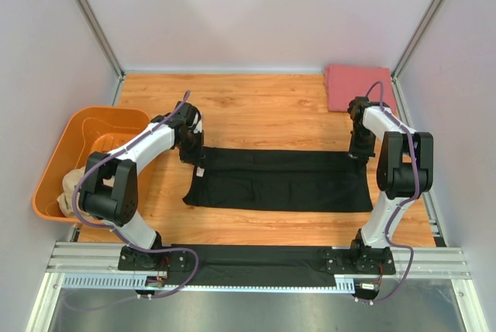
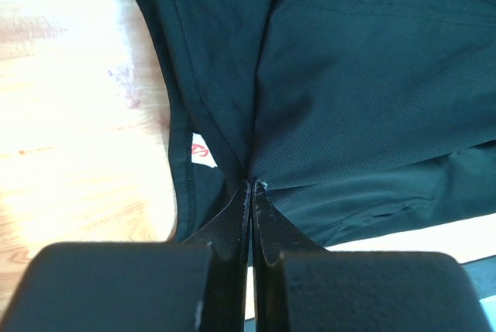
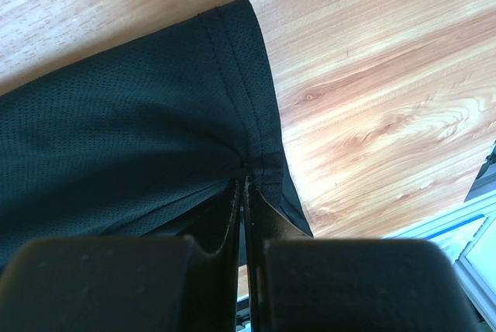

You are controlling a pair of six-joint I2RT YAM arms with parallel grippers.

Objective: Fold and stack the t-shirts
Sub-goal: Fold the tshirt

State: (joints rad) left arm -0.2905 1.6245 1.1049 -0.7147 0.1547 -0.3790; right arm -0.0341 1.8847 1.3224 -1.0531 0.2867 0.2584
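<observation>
Left claw (image 2: 252, 186), black t-shirt (image 2: 349, 76), white label (image 2: 201, 151)

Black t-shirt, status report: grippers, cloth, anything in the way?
Both shut: left gripper on black t-shirt at collar end, right gripper on hem. Shirt spread between them. Nothing on it; pinkish-red shirt folded far right.

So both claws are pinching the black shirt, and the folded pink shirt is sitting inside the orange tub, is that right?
Not quite. The top external view shows the folded pink shirt lying on the table at its far right corner, not in the orange tub. The left gripper and right gripper do both pinch the black shirt.
</observation>
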